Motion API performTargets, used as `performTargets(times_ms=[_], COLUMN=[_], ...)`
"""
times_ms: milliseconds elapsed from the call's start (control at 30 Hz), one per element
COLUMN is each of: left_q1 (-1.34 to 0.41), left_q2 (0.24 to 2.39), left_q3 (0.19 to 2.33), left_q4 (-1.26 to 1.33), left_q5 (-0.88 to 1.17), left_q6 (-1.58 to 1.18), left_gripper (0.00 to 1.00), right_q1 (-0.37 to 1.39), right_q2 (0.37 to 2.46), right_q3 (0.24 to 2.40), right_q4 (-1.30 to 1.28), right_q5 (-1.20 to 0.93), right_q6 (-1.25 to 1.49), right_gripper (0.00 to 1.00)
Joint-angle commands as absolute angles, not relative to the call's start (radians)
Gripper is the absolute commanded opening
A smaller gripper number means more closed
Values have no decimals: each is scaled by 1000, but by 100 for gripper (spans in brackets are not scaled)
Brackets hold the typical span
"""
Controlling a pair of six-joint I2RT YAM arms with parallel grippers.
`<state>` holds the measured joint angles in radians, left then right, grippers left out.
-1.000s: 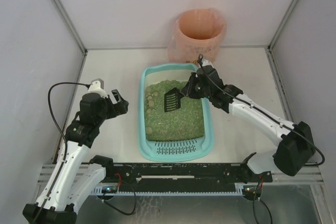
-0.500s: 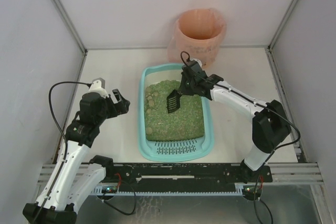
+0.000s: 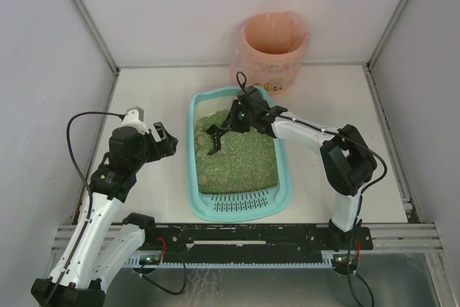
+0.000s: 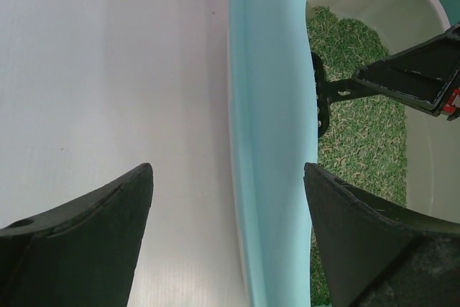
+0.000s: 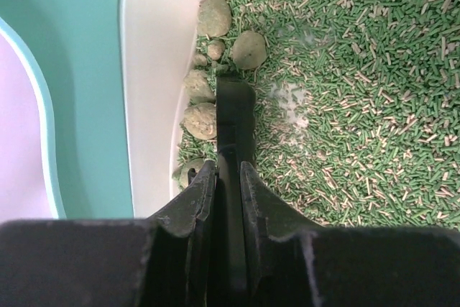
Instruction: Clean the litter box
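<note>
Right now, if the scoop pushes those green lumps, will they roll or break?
They look rounded, so the lumps would probably roll, though the loose litter around them may slow them. They sit against the litter box wall, so the scoop could likely trap them there. Whether they crumble is hard to tell.

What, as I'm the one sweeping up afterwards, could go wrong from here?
The clumps sit tight against the litter box wall, so the scoop in the right gripper may jam or crush them. The left gripper is open beside the box, not holding it, so a push might slide it.
</note>
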<state>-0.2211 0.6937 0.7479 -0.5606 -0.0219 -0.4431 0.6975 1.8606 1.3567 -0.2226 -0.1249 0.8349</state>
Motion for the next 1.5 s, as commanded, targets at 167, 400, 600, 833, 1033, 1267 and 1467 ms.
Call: performTargets(times_ms=[167,400,600,833,1033,1267,1467], left_q1=[-213,-214,-214,-214,-214,-214,-215], left_q2=[692,689,688,687,685,687,685], left_q3=[739,740,739,738,739,738,738], left_q4=[-525,-524,-523,-523,-523,-523,-524], left_q5=[-10,-9,-6,-5,-5,-6,-10], left_q6=[-443,-443,-443,-443,-443,-443,-443], left_gripper=[89,89,89,89,89,89,89], right_q1=[707,685,672,666,649,621,575], right_q2=[1805,1705,1653,1587,1512,1414,1293], right_q3=[1186,1073,988,937,884,812,700], right_q4=[-34,135,266,293,290,270,319], right_q5=[-255,-233,-223,-166,-126,-101,-111], right_q6=[952,1002,1056,1063,1067,1067,1095], right_gripper=[0,0,0,0,0,0,0])
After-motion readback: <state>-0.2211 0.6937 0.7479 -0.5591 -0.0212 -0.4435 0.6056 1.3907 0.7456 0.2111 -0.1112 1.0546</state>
